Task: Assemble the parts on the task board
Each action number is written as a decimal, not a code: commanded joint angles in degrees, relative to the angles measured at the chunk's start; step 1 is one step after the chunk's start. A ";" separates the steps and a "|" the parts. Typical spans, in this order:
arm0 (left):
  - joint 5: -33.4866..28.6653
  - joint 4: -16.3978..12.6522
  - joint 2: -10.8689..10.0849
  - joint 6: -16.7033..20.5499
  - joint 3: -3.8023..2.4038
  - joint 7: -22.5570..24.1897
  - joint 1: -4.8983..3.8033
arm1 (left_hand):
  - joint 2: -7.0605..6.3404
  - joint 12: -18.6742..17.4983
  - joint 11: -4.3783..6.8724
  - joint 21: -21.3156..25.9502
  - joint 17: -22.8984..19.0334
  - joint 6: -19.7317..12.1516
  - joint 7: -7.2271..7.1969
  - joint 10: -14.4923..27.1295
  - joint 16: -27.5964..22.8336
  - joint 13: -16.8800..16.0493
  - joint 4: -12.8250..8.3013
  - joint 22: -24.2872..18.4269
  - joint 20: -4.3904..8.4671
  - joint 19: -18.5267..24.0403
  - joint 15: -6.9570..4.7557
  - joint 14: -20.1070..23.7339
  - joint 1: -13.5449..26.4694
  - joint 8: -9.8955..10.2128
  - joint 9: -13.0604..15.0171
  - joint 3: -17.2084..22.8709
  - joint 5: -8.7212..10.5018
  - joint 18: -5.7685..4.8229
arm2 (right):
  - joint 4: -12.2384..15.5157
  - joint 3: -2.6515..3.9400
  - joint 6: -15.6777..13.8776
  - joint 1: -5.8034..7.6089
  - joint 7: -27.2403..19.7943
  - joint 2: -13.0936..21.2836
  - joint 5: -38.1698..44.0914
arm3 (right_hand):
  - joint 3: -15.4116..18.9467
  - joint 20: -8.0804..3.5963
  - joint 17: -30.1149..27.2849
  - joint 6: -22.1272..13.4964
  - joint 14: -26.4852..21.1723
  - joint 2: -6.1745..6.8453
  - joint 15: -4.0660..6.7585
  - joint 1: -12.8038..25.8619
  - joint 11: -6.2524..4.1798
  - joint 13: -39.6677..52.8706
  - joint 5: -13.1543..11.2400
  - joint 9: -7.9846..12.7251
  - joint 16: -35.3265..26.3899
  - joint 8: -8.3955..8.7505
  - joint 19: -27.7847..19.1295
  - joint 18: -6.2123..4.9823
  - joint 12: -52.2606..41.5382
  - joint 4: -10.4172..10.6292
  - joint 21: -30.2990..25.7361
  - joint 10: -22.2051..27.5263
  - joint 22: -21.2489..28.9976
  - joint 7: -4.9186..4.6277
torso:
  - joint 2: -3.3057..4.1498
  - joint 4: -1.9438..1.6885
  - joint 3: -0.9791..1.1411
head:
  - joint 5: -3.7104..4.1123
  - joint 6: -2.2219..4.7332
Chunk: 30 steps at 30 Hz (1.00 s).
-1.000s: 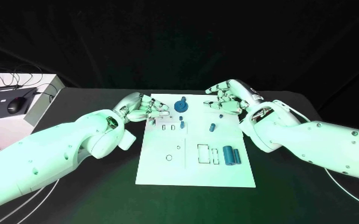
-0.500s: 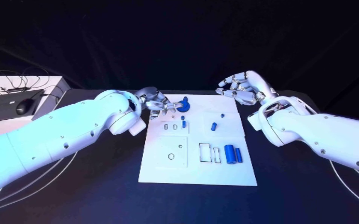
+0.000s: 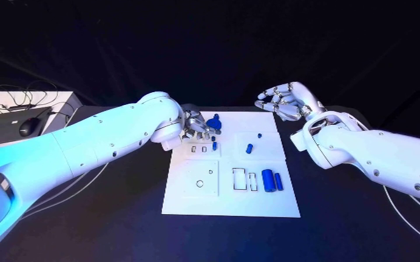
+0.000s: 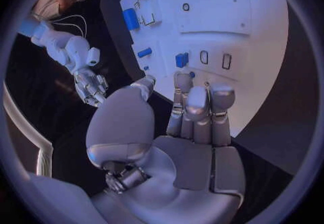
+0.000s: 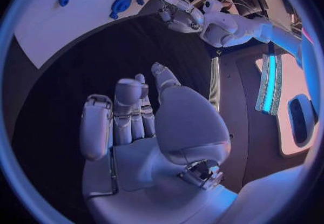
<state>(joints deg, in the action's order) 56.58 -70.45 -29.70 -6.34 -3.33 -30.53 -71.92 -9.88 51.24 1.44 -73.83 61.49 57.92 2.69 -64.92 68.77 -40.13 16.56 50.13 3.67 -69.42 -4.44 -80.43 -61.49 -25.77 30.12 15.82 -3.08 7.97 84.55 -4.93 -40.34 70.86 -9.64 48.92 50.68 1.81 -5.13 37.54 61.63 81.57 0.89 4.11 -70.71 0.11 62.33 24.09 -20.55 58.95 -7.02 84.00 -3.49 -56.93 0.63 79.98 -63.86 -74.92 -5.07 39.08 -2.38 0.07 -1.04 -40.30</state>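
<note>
The white task board (image 3: 229, 198) lies mid-table. A blue gear-like part (image 3: 213, 124) stands at its far end, also seen as the gear (image 5: 121, 4). Two blue cylinders (image 3: 273, 181) lie by a rectangular slot, and small blue pegs (image 3: 249, 148) sit mid-board. My left hand (image 3: 196, 131) hovers over the board's far left edge, its fingers (image 4: 200, 106) bent and side by side, thumb apart, nothing in it; a small blue block (image 4: 181, 60) stands just past the fingertips. Beyond the far right corner my right hand (image 3: 285, 101) is raised, its palm (image 5: 145, 132) bare and fingers curled.
A pale box with a mouse (image 3: 25, 126) and cables sits at the table's left edge. Black table (image 3: 350, 213) surrounds the board. My left forearm (image 3: 96, 147) crosses the table's left side.
My right hand has stayed raised and shifted a little near the board's far right corner. The left arm has rolled inward, bringing its hand a little further over the board.
</note>
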 commanded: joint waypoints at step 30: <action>1.92 10.01 7.41 -7.53 1.13 -1.81 -0.80 | -2.27 -0.57 0.40 0.66 2.54 0.05 -0.75 -0.40 -0.99 -1.66 -0.14 3.29 0.33 -0.86 -0.31 -0.98 2.25 2.16 12.93 4.12 0.25 -0.26 | -1.31 0.05 1.88 0.06 1.66 -1.72 -0.26 | 0.15 -0.24 0.16 0.12 0.23 -0.12 0.10 1.04 0.04 0.08 0.46 -0.15 -0.25 1.05 5.24 1.04 0.52 0.22 0.19 -0.34 -11.15 -0.49 | 0.32 -0.06 -0.39 | 1.00 0.09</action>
<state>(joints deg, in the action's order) 58.75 -60.63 -22.52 -12.33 -2.20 -33.05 -72.67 -12.17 51.03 1.64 -73.39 63.97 57.67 2.02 -65.12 68.04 -41.71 16.36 53.38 4.07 -69.82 -4.70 -81.08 -59.62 -23.81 43.00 20.23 -3.08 7.93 83.25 -4.92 -39.26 70.89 -8.13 47.30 50.12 1.81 -5.11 37.66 61.75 81.57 0.91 4.11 -70.26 0.13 62.31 24.31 -20.66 58.96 -6.18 84.00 -3.49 -56.71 0.63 79.98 -63.88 -74.93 -5.18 39.37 -2.44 -0.30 -0.04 -40.20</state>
